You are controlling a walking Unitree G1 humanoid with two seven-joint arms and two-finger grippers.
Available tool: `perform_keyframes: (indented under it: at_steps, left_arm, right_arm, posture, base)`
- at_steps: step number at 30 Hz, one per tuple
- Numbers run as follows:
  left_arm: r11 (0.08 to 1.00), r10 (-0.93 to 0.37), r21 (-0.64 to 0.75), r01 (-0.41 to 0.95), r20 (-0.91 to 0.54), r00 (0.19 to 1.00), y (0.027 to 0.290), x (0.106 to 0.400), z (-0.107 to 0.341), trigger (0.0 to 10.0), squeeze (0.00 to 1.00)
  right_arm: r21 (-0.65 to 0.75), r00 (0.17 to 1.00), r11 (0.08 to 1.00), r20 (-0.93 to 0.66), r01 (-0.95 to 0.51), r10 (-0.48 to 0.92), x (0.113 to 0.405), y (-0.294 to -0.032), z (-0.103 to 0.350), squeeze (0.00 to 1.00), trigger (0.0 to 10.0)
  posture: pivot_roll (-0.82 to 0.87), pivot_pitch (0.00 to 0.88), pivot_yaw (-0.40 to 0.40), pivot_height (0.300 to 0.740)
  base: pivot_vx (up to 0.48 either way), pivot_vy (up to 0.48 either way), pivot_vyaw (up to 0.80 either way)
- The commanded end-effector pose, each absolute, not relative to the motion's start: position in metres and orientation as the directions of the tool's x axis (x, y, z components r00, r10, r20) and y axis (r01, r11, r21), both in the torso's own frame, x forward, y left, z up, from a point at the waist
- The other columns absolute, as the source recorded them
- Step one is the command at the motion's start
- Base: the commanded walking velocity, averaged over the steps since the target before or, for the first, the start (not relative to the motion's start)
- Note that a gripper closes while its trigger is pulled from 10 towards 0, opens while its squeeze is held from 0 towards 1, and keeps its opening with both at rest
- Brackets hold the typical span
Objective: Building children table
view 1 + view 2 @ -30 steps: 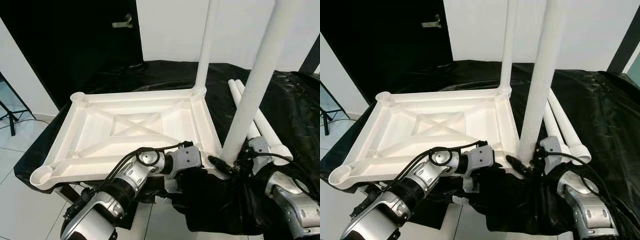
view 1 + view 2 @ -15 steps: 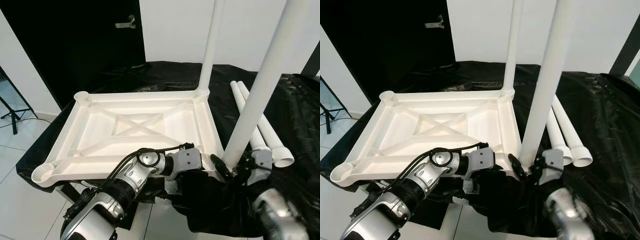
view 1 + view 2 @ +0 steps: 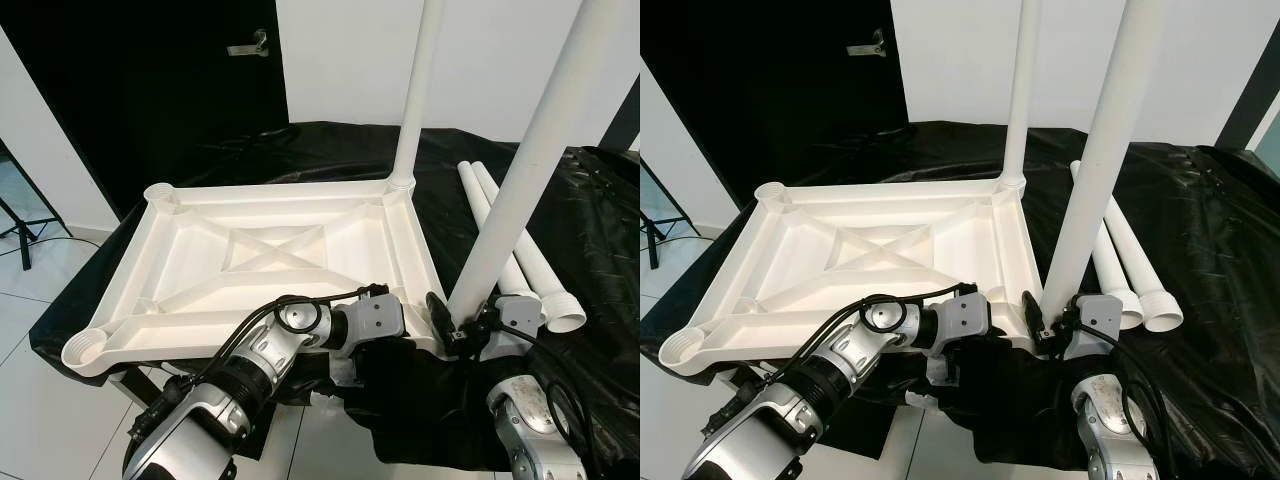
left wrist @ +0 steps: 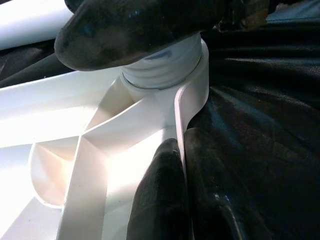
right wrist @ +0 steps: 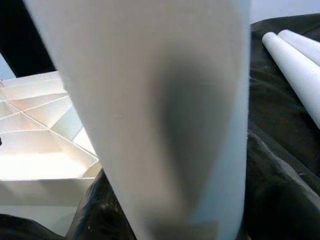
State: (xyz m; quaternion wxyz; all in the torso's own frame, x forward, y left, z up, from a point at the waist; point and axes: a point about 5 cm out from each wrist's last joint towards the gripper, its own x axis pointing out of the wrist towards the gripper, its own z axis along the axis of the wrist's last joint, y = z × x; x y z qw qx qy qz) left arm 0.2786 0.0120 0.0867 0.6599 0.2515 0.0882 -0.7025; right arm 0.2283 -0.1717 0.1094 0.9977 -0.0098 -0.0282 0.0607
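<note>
Upturned white tabletop (image 3: 270, 250) on black-draped bench (image 3: 580, 220). Left hand (image 4: 182, 200) pinching its near rim. Right hand (image 3: 455, 325) clasping upright leg (image 3: 515, 180) at near right corner socket.

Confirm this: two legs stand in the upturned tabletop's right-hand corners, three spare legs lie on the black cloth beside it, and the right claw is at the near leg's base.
One thing is wrong: two spare legs lie on the cloth, not three, as the left eye view shows. The rest holds: far leg and near leg stand in the tabletop's right-hand corners, right claw at the near leg's base.
</note>
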Motion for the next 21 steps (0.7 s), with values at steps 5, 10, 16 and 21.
perform_keyframes:
  at_steps: [5, 10, 16, 21]
  left_arm:
    - [-0.154, -0.772, -0.046, 0.987, -0.618, -0.149, 0.04, 0.252, 0.03, 10.0, 0.0]
    - [-0.155, -0.773, -0.044, 0.987, -0.616, -0.149, 0.039, 0.252, 0.031, 10.0, 0.0]
    - [-0.156, -0.774, -0.044, 0.987, -0.615, -0.15, 0.038, 0.252, 0.031, 10.0, 0.0]
    - [-0.152, -0.775, -0.043, 0.988, -0.615, -0.146, 0.039, 0.253, 0.031, 10.0, 0.0]
  right_arm:
    - [-0.057, 0.992, 0.993, 0.066, -0.108, 0.111, 0.234, -0.183, 0.114, 1.0, 10.0]
    - [-0.06, 0.954, 0.952, -0.011, -0.301, 0.301, 0.239, -0.182, 0.11, 1.0, 10.0]
    - [-0.099, 0.892, 0.887, -0.076, -0.451, 0.445, 0.241, -0.187, 0.109, 0.0, 10.0]
    - [-0.083, 0.821, 0.822, -0.168, -0.563, 0.546, 0.239, -0.189, 0.104, 0.0, 10.0]
  posture:
    - [0.16, 0.0, -0.014, 0.74]
    - [0.15, 0.0, -0.013, 0.74]
    - [0.16, 0.0, -0.015, 0.74]
    - [0.16, 0.0, -0.018, 0.74]
  base:
    - [0.0, 0.0, 0.0]
    - [0.0, 0.0, 0.0]
    - [0.0, 0.0, 0.0]
    - [0.0, 0.0, 0.0]
